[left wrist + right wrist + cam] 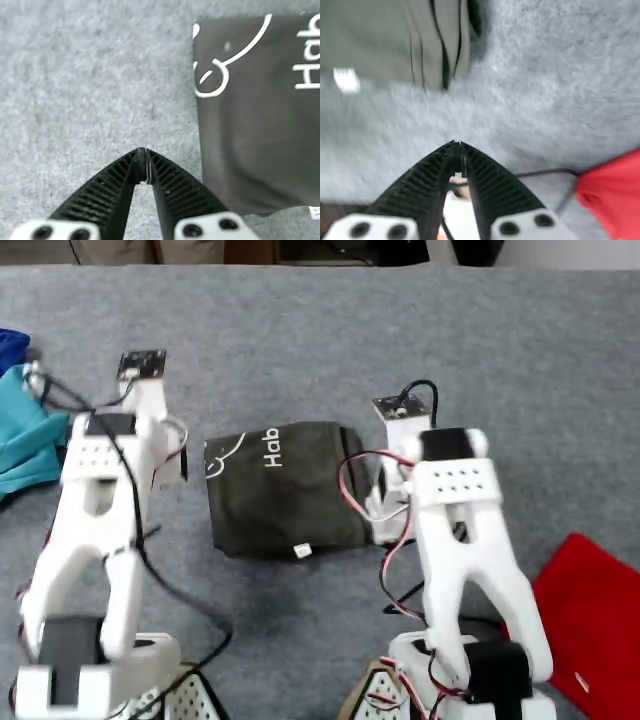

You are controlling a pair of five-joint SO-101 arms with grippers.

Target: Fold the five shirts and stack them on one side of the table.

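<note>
High view: a folded dark shirt (285, 490) lies mid-bench (300, 330), between the two arms. The left arm (100, 490) stands bent over just off the shirt's left edge. The right arm (455, 490) stands hunched at its right edge, with red wires looping over that side. A teal shirt (25, 445) lies at the far left edge and a red shirt (590, 610) at the near right.

Left wrist view: the left jaws are closed, tips meeting on nothing, over bare bench (90, 75). The dark shirt (255, 125) lies flat just beside them, not touching.

Right wrist view: the right jaws are likewise closed and hold nothing. The dark shirt (395, 40), with its layered folded edge and a white tag (346, 80), lies a little apart from the tips. The red shirt (615, 195) is off to the other side.
</note>
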